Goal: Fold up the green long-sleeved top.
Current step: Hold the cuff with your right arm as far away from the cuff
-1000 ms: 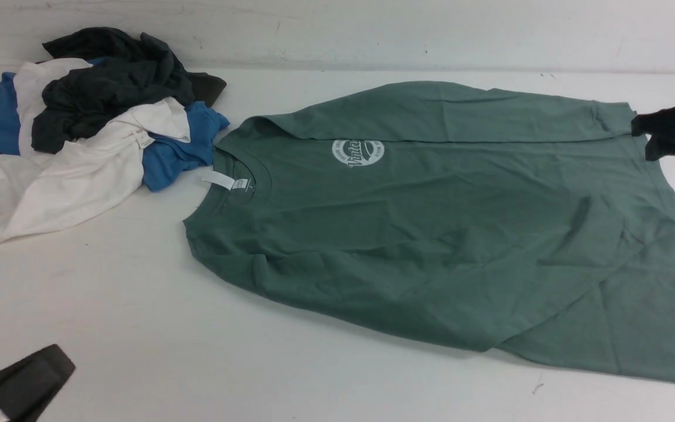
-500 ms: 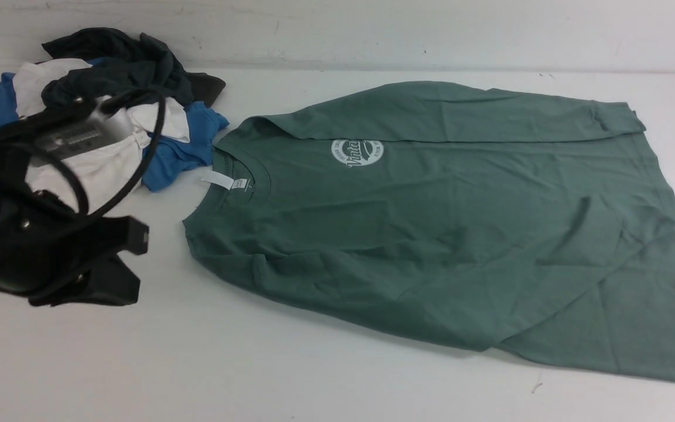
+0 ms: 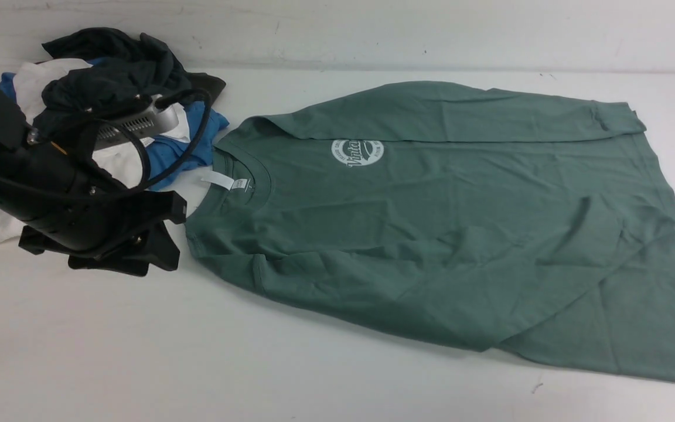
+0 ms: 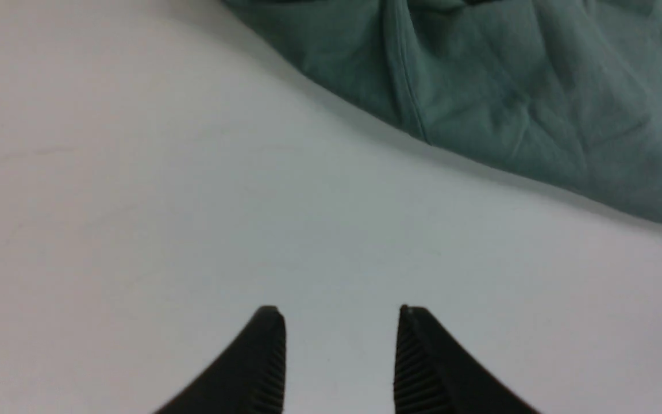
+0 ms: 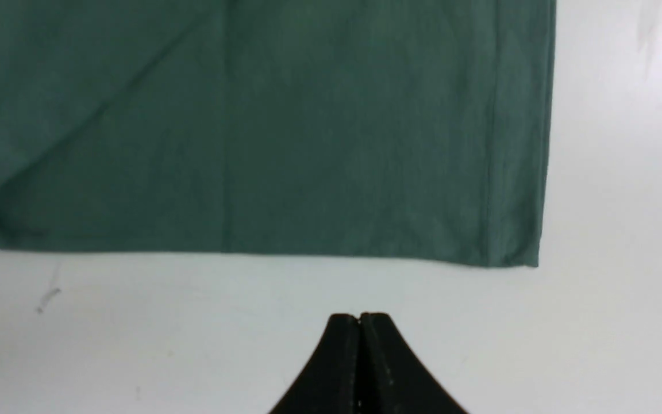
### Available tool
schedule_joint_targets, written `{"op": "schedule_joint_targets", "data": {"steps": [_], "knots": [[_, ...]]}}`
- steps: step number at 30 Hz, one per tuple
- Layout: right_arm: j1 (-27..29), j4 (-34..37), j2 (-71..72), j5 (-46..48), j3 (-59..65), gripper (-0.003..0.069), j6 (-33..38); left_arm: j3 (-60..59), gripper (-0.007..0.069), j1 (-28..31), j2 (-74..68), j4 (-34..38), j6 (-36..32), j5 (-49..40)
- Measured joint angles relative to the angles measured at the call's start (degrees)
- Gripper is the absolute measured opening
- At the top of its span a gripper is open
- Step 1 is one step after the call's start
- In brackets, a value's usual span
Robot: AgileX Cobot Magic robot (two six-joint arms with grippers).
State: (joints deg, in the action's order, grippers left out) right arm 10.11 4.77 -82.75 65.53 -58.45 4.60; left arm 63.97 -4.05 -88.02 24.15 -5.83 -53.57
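I get bare table nearside of the green top; clothes pile crowds its collar end.

left fingers parted beside top, right fingers closed, withdrawn

The top is soft green with a round white logo and a white tag. The clothes pile is blue, white and dark grey. The table is white.
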Motion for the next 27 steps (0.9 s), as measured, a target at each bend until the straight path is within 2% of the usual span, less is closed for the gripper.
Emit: {"op": "schedule_joint_targets", "data": {"steps": [7,12,16,20,23,27], "knots": [[6.03,1.01,-6.76,-6.79,2.88,-0.0014,-0.86,2.84,0.0262,0.0,-6.87,1.2,-0.88,0.55],[8.75,1.03,-8.73,-8.52,2.88,0.0015,-1.26,7.88,0.0262,0.0,-11.7,1.51,-0.99,-1.76],[9.02,-0.28,-9.47,-9.22,2.88,0.0079,-1.52,10.79,0.0262,0.0,-15.63,1.75,-0.99,-1.41],[9.02,-2.89,-9.6,-9.36,2.88,0.0197,-2.95,11.43,0.0265,0.0,-19.89,1.69,-0.99,1.61],[9.02,-3.24,-9.8,-9.6,2.88,0.0293,-3.17,11.43,0.029,0.0,-22.28,1.69,-0.99,4.0],[9.02,-3.27,-11.63,-10.19,2.88,0.0376,-3.21,11.43,0.034,0.0,-24.46,1.69,-0.99,7.26]]}}
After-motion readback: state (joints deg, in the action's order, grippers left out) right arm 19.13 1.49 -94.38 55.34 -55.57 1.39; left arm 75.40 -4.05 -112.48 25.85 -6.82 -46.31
